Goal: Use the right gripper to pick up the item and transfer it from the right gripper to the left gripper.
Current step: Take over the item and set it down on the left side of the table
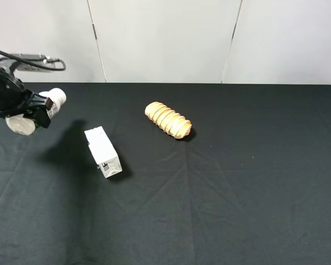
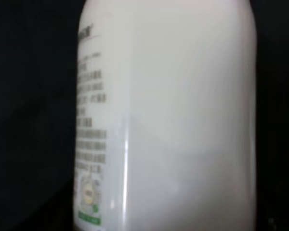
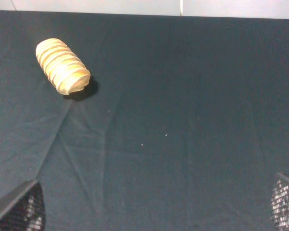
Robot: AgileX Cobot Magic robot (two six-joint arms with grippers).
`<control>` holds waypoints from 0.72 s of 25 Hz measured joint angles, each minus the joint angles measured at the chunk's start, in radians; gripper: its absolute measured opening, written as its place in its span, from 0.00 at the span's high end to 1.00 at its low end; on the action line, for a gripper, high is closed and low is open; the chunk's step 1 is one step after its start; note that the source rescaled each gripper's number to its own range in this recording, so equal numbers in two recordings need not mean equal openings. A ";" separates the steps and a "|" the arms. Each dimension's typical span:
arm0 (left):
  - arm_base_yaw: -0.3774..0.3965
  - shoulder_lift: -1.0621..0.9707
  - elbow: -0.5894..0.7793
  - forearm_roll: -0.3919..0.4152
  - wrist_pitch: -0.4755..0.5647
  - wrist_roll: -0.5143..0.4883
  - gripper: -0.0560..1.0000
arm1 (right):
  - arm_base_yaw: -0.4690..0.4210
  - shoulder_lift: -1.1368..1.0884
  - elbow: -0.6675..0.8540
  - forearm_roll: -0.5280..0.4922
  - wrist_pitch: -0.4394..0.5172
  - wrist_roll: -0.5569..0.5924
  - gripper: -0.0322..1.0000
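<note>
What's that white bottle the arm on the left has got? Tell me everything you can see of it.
The white bottle looks like smooth plastic, with a rounded white cap, dark printed lettering down one side and a green mark near its base. It is tilted nearly onto its side, clamped around its middle by the left gripper. It appears to hang above the black cloth, since its shadow falls apart from it. Nothing else touches it.

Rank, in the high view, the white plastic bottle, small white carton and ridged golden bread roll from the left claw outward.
1. White plastic bottle: in the left gripper, far left.
2. Small white carton: just right of it.
3. Ridged golden bread roll: mid-table.
</note>
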 joint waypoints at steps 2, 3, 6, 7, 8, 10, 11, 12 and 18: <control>0.000 0.023 0.000 -0.002 -0.020 0.000 0.94 | 0.000 0.000 0.000 0.000 0.000 0.001 0.00; 0.000 0.029 0.003 -0.002 -0.041 0.000 0.94 | 0.000 0.000 0.000 0.000 0.000 0.001 0.00; 0.000 0.033 0.045 -0.003 -0.132 0.000 0.94 | 0.000 0.000 0.000 0.000 0.000 0.002 0.00; 0.000 0.033 0.061 -0.003 -0.164 -0.002 0.94 | 0.000 0.000 0.000 0.000 0.000 0.002 0.00; 0.000 0.033 0.081 -0.003 -0.189 -0.005 0.94 | 0.000 0.000 0.000 0.000 0.000 0.002 0.00; 0.000 0.033 0.116 -0.003 -0.232 -0.016 0.94 | 0.000 0.000 0.000 0.000 0.000 0.002 0.00; 0.000 0.033 0.131 -0.003 -0.244 -0.022 0.94 | 0.000 0.000 0.000 0.000 0.000 0.002 0.00; 0.000 0.033 0.144 -0.003 -0.250 -0.023 0.94 | 0.000 0.000 0.000 0.000 0.000 0.002 0.00; 0.000 0.033 0.165 -0.003 -0.275 -0.026 0.94 | 0.000 0.000 0.000 0.000 0.000 0.002 0.00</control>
